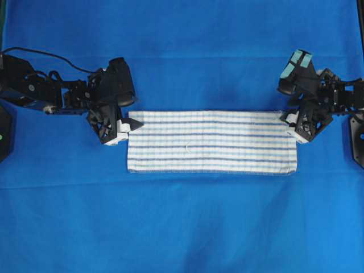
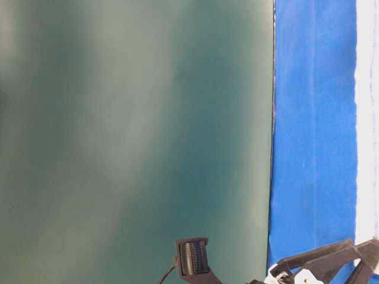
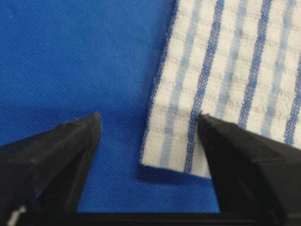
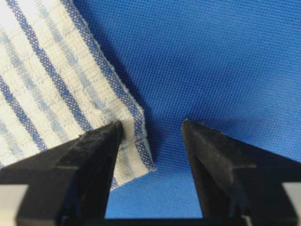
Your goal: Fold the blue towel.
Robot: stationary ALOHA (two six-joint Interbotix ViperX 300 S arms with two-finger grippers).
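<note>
Partly, blue towel (image 2: 367, 118) cropped, arm (image 2: 331, 263) cut off

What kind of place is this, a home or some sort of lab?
Probably a robot lab bench, not a home: two black arms with the left gripper and right gripper flank a striped towel laid on a plain blue table cover, with nothing domestic in sight.

place: robot lab bench | evidence: blue table covering (image 1: 182, 227), two black robot arms (image 1: 51, 91)

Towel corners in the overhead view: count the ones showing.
3 clearly show on the rectangular white blue-striped cloth towel: both along its lower edge, and the upper left one. The upper right corner sits hidden under the right arm's tool.
</note>
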